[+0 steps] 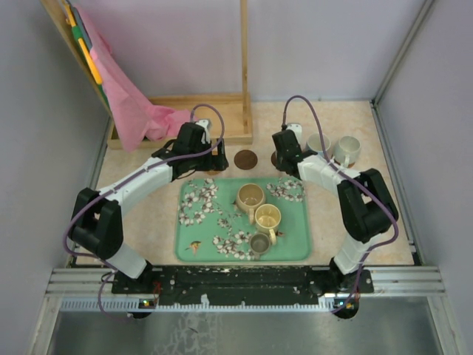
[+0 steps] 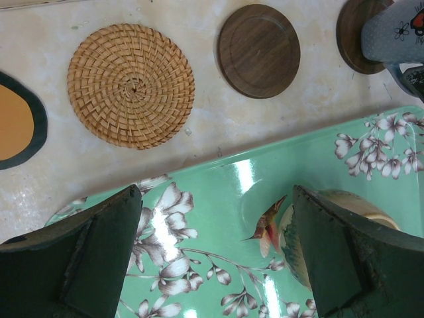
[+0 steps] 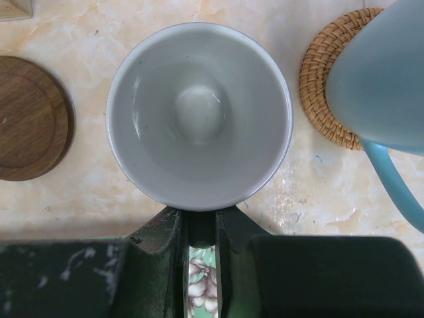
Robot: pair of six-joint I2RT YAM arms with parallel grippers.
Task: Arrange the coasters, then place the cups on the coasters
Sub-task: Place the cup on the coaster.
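My right gripper [image 3: 201,225] [image 1: 283,157] is shut on the handle of a grey cup [image 3: 199,116], which is over a dark brown coaster [image 2: 358,33]; I cannot tell whether it rests on it. A pale blue cup [image 3: 381,73] stands on a woven coaster [image 3: 328,86] to its right. Another dark brown coaster [image 2: 258,50] [image 1: 245,159], a woven coaster [image 2: 131,85] and an orange dark-rimmed coaster [image 2: 16,120] lie bare on the table. My left gripper [image 2: 215,258] [image 1: 214,164] hangs open over the tray's back edge, holding nothing. Tan [image 1: 250,197], yellow [image 1: 267,218] and small dark [image 1: 259,242] cups stand on the tray.
The green floral tray [image 1: 199,237] fills the middle near the arm bases. A wooden frame with a pink cloth [image 1: 140,111] stands at the back left, with a wooden post [image 1: 244,52] beside it. Another cup [image 1: 347,150] stands at the back right. Walls close in both sides.
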